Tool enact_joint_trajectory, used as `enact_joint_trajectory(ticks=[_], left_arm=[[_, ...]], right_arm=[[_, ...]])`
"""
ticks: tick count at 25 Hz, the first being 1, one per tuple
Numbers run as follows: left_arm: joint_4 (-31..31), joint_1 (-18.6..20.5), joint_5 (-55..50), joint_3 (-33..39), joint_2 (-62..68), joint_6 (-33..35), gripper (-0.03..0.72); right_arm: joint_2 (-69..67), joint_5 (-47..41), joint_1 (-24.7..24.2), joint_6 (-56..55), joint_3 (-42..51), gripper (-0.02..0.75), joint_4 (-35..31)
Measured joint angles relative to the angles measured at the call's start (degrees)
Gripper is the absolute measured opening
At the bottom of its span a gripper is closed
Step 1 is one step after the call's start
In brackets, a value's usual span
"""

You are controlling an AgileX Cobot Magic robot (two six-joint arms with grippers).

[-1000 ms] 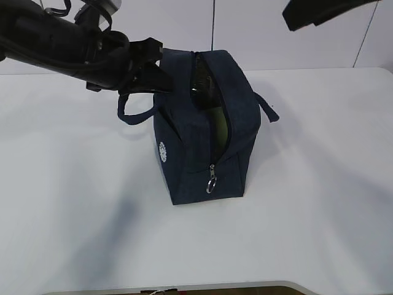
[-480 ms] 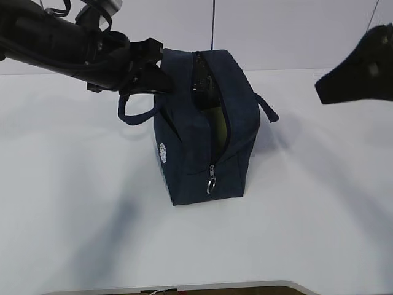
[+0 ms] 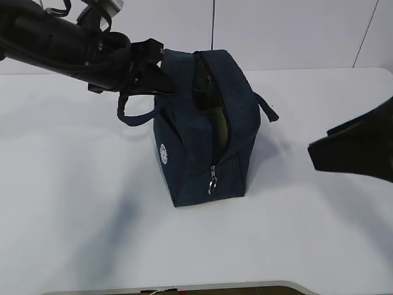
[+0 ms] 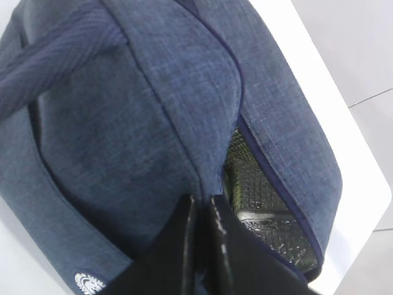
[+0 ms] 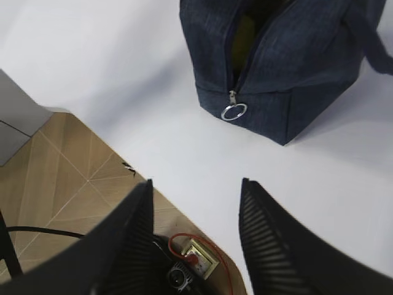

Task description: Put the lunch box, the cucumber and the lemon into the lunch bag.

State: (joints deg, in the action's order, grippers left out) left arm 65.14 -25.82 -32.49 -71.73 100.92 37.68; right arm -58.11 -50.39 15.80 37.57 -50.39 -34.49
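The navy lunch bag (image 3: 199, 132) stands in the middle of the white table with its zipper open along the top. My left gripper (image 3: 161, 78) is shut on the fabric edge of the lunch bag (image 4: 141, 110) beside the opening; in the left wrist view the left gripper (image 4: 204, 204) pinches that edge next to the silvery lining (image 4: 258, 203). A pale green surface, the lunch box (image 3: 219, 126), shows inside the slit; the lunch box (image 5: 244, 37) also shows from the right wrist. My right gripper (image 3: 344, 153) hangs open and empty right of the bag; the right gripper (image 5: 196, 184) is above the table's front edge. Cucumber and lemon are hidden.
A silver ring pull (image 3: 212, 184) hangs at the zipper's near end; the ring pull (image 5: 234, 112) faces the right wrist camera. Loop handles (image 3: 132, 117) stick out on both sides of the bag. The table's front edge (image 5: 153, 184) drops to a wooden floor with a cable box (image 5: 199, 258).
The right arm has come down from the upper right corner to beside the bag at mid height. The left gripper and the bag have stayed put.
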Motion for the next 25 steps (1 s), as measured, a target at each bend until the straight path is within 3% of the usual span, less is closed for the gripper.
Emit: enact_joint_trajectory(ticks=[9, 25], left_arm=[[0.0, 0.0, -0.1, 0.0, 0.0, 0.0, -0.011], [0.0, 0.0, -0.2, 0.0, 0.0, 0.0, -0.011]], right_arm=[[4.8, 0.6, 0.0, 3.5, 9.2, 0.374, -2.9], [8.8, 0.8, 0.0, 27.3, 19.8, 0.374, -15.4]])
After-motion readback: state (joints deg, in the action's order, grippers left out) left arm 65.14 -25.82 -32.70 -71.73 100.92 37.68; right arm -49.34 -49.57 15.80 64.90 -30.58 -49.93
